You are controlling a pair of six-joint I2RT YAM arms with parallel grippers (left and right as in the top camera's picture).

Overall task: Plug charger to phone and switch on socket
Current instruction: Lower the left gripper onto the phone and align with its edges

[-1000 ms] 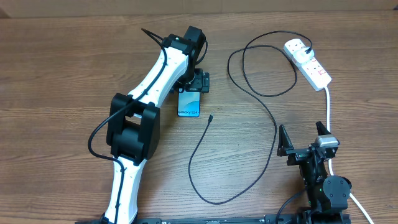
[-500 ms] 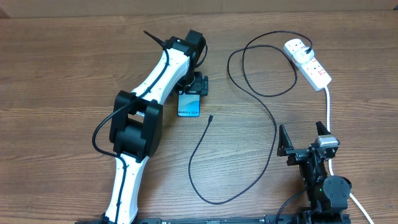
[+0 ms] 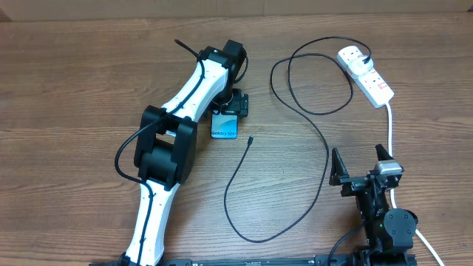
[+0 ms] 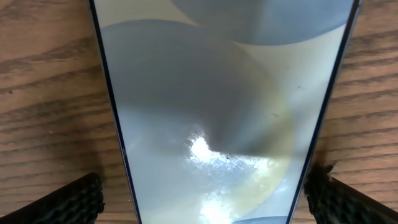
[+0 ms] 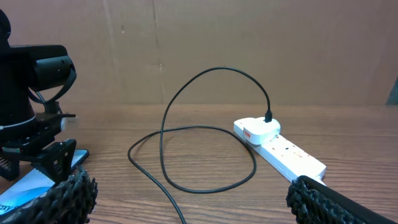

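The phone (image 3: 224, 127) lies flat with its blue screen up, and in the left wrist view the phone (image 4: 217, 93) fills the frame. My left gripper (image 3: 230, 109) is low over its far end, open. Its fingers (image 4: 71, 200) stand on either side of the phone's long edges. The charger cable (image 3: 307, 125) is thin and black, and its small plug (image 3: 250, 140) lies free just right of the phone. Its other end enters a white adapter (image 3: 353, 55) seated in the socket (image 3: 372, 80). My right gripper (image 3: 361, 164) hangs open and empty near the front edge.
The right wrist view has my right gripper (image 5: 199, 199) open, the cable loop (image 5: 205, 134) ahead, the socket (image 5: 289, 155) to the right and the left arm's wrist (image 5: 37, 112) at far left. A white cord (image 3: 390, 129) runs from the socket past the right arm.
The left arm's elbow has shifted slightly to the right and its gripper has edged a little nearer over the phone. The right arm, cable and socket have not moved.
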